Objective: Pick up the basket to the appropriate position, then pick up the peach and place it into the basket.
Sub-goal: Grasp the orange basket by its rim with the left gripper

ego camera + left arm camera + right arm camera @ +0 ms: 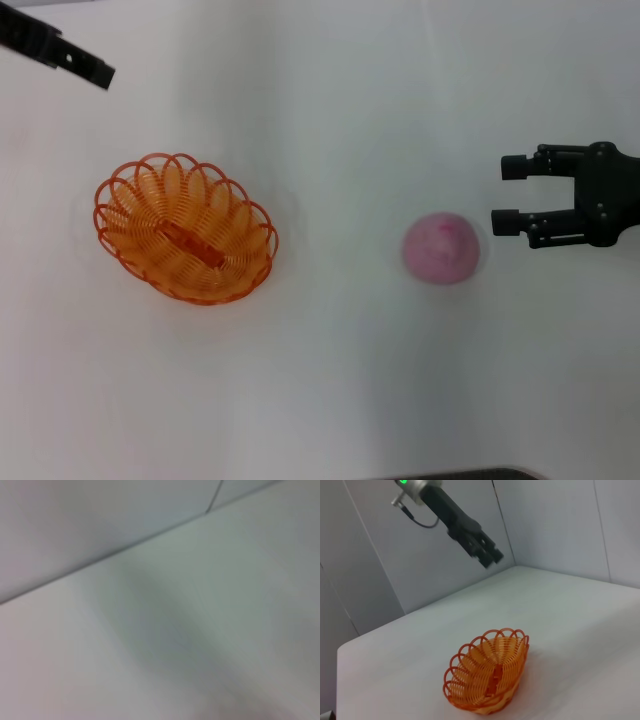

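**Right claw not yet lined up on the peach, basket sitting clear**

The basket (186,228) sits flat on the white desk (330,400), on the robot's left half, empty, its bottom bar (193,245) showing. The peach (441,248) rests on the desk well apart from it, toward the right.

Right claw (507,194): spread wide, holding nothing, fingertips (505,221) just beside the peach but not touching. Left claw (98,72): raised over the far left, above and behind the basket; whether it is spread or closed, I cannot tell.

My judgement: the left claw's reach for the basket is the step in hand. Grasp the peach well later by bringing the fingers level with the fruit's widest part, one on each side, then closing gently; a round ball will roll off if nudged by one finger first.

Desk: plain, smooth, white, bare apart from these two things. Room: pale grey wall panels (550,525) meet the desk at its far edge.
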`<action>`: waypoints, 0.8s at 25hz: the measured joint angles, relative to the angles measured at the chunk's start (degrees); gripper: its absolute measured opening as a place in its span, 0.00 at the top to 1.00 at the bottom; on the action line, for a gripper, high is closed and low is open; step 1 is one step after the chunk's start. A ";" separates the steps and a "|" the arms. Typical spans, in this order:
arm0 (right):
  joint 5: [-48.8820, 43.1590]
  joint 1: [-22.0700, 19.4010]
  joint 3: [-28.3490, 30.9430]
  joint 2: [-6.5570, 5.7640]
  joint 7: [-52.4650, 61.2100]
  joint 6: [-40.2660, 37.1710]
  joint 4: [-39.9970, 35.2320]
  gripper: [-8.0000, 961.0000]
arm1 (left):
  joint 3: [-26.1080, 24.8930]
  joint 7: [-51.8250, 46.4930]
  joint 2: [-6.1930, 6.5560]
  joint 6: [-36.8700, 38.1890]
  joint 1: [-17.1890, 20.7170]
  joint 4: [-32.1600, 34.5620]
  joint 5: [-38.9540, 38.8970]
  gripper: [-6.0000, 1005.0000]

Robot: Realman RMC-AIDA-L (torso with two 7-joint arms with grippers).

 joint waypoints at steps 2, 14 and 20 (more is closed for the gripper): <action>0.00 0.21 -0.05 0.08 0.00 0.02 0.02 0.11 | 1.16 -0.45 -0.97 -2.03 -1.15 -1.46 3.17 0.23; -0.64 0.38 -1.41 0.62 -0.05 1.81 0.86 0.11 | 7.99 -0.48 -3.91 -14.32 -3.53 -15.44 12.91 0.24; -0.71 0.62 -1.41 0.65 -0.31 2.00 1.22 0.11 | 9.10 -0.09 -4.66 -15.23 -3.71 -17.24 13.03 0.26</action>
